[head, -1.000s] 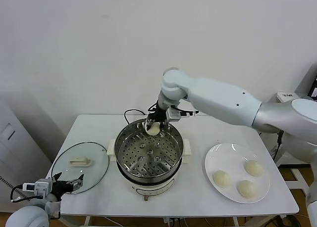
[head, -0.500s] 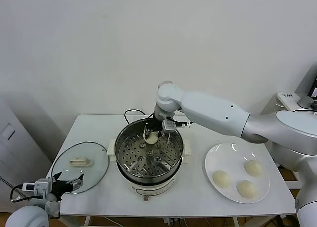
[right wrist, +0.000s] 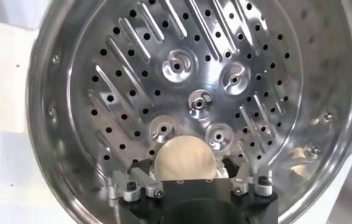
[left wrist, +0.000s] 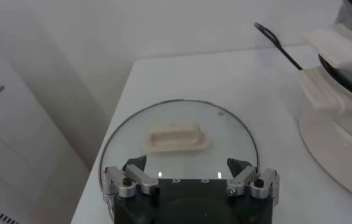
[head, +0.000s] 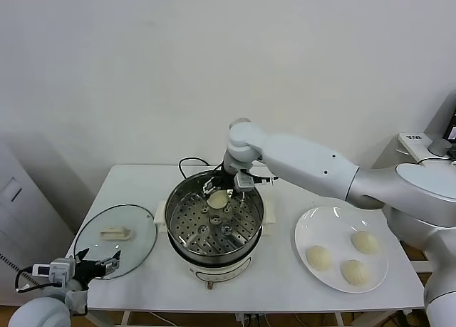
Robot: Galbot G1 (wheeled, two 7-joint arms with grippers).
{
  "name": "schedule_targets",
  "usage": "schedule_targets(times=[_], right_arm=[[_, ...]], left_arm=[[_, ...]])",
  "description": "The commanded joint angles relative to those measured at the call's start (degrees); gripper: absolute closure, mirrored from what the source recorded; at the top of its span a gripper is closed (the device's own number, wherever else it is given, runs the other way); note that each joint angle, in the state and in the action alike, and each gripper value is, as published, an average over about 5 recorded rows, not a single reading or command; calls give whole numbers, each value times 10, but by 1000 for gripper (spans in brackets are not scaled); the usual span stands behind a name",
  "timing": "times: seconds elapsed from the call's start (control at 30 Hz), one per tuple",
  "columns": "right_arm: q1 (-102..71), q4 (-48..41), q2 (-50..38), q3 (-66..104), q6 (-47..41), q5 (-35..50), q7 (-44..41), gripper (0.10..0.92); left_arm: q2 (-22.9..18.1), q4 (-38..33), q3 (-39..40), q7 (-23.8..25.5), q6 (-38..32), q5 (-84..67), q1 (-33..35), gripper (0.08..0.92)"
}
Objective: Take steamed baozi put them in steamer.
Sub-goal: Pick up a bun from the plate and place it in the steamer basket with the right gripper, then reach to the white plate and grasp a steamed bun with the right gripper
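Our right end effector [head: 218,189], centre frame, stands released over a baozi [head: 217,198] in the steamer [head: 187,238]; we judge buns soft, light, best pinched gently at their sides.

Right arm: stretched forward and across toward the robot's left, wrist bent so it points down.
Right gripper [head: 219,189]: low, fingers [right wrist: 134,182] spread wide apart, gripping nothing.
Left arm: tucked low at the robot's left side, parked.
Left gripper [left wrist: 191,176]: tilted, facing forward and down, fingers [left wrist: 136,177] wide apart and empty.
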Motion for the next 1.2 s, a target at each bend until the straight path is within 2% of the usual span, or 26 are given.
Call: schedule_targets(times=[0.03,0.23,0.4,0.57,0.77,1.2], right_arm=[[160,57,-77,-125,-192,261,-75,204],[299,127,-178,-266,-408,460,-112,203],[341,157,-255,-347,-483,536,-133,203],[347,184,-332,-395,-502,541,-137,203],[332,223,-391,-427,-527,548,-105,203],[139,179,-423,-327,-536,500,-56,203]], left_arm=[[0,-1,0,0,1,1,0,177],[3,-5,-2,0,-1,0,1,177],[4,-9,-1,1,-1,0,0,177],[4,-11,-1,1,-1,-1,0,177],[2,-12,-1,1,0,0,-1,177],[0,-12,1,1,1,1,-2,177]])
